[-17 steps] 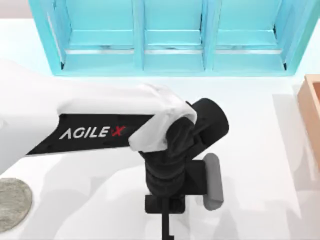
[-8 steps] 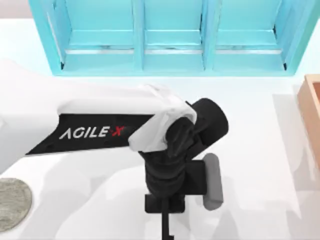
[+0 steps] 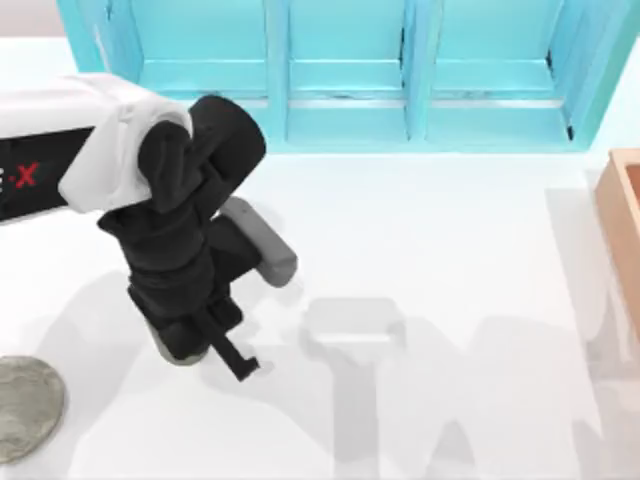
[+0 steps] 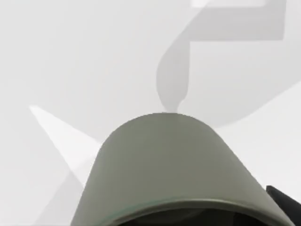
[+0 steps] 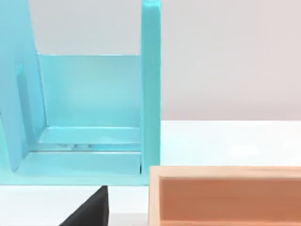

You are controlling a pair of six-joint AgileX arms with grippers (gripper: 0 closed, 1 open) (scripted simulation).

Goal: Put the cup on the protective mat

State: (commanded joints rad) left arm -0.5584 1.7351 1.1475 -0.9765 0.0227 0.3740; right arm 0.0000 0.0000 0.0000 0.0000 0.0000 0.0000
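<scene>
My left gripper [image 3: 215,335], clamped on the cup [image 4: 174,169], has swung from frame centre to centre-left, lifted off the table, nearing the protective mat [image 3: 25,405] at lower left; placing comes next.

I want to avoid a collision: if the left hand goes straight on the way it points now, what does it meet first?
Probably only the bare white table: the left hand carries the cup, and nothing else lies beyond it.
</scene>
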